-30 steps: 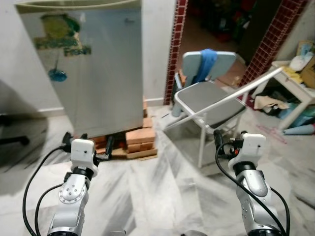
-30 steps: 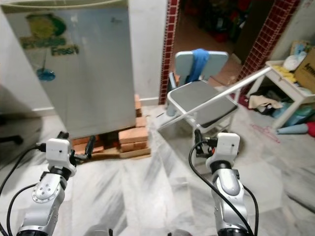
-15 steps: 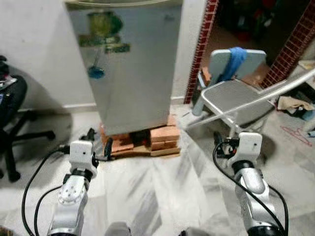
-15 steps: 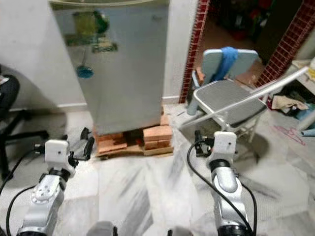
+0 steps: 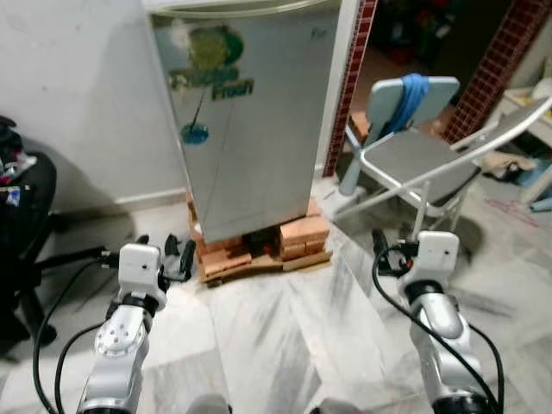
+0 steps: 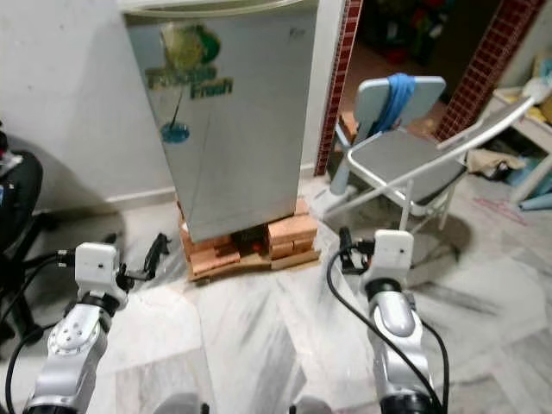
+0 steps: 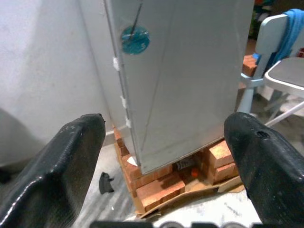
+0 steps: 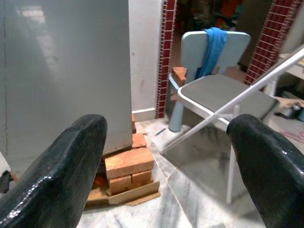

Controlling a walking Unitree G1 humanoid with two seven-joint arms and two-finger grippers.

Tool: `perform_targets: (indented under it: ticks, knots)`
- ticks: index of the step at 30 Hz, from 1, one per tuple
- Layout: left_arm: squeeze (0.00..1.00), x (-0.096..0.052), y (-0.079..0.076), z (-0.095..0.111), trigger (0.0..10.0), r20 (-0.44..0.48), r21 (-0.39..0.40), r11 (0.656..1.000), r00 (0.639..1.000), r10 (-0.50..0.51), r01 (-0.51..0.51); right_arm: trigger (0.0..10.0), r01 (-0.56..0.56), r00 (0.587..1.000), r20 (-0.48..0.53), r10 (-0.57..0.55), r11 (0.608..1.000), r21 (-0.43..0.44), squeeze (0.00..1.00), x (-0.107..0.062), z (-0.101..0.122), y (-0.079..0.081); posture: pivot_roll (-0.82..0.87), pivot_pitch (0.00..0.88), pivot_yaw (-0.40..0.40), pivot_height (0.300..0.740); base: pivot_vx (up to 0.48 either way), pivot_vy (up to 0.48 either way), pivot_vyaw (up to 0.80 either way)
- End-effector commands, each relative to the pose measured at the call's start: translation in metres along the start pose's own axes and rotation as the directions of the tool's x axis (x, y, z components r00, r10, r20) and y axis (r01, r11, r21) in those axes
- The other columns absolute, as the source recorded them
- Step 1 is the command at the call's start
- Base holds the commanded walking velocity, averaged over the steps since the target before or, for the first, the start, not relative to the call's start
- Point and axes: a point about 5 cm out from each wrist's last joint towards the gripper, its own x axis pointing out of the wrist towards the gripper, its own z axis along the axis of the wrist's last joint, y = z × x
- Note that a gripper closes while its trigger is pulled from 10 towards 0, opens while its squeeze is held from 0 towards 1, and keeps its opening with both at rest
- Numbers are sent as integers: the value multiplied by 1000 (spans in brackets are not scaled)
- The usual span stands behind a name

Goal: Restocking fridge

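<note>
Jaws of both grippers spread wide, holding nothing, touching nothing. Left gripper (image 7: 161, 156) faces fridge (image 5: 246, 129) front, low, near brick stack (image 5: 259, 246); right gripper (image 8: 171, 161) aims between fridge and chair (image 5: 414, 151). Fridge door shut; fridge raised on bricks and board.

Change: view swung over last second — fridge now centred ahead, chair off to fridge's right, office chair (image 5: 21, 216) showing on fridge's left. Camera moved, not things. Judgement: approach phase; door unopened, no stock in hand.
</note>
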Motion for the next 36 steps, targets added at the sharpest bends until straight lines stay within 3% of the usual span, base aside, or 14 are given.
perform_targets:
  ticks: [1, 13, 21, 32, 36]
  knots:
    - [0, 0, 2, 1, 10000, 1, -2, 1000, 1000, 0, 0, 10000, -24, 999, 21, 24, 1000, 0, 0, 4, 6, 5, 44, 0, -18, 740, 244, 416, 0]
    - [0, -4, 0, -2, 10000, -4, -2, 1000, 1000, -4, 4, 10000, -51, 998, 23, 52, 998, -36, 0, 4, 5, 9, 51, 0, -24, 740, 201, 416, -409]
    - [0, -2, 0, 1, 10000, 9, 23, 1000, 1000, -14, 14, 10000, -52, 998, 26, 52, 998, -26, 0, 7, 6, 10, 52, 0, -27, 740, 245, 412, -800]
    - [0, -3, -1, -2, 10000, -4, -9, 1000, 1000, -3, 3, 10000, -60, 998, 31, 61, 998, -30, 0, 8, 6, 12, 56, 0, -28, 740, 253, 396, -800]
    - [0, -4, -1, -5, 10000, -15, -7, 1000, 1000, 1, -1, 10000, -59, 998, 31, 60, 998, -31, 0, 8, 6, 12, 58, 0, -29, 740, 0, 461, -119]
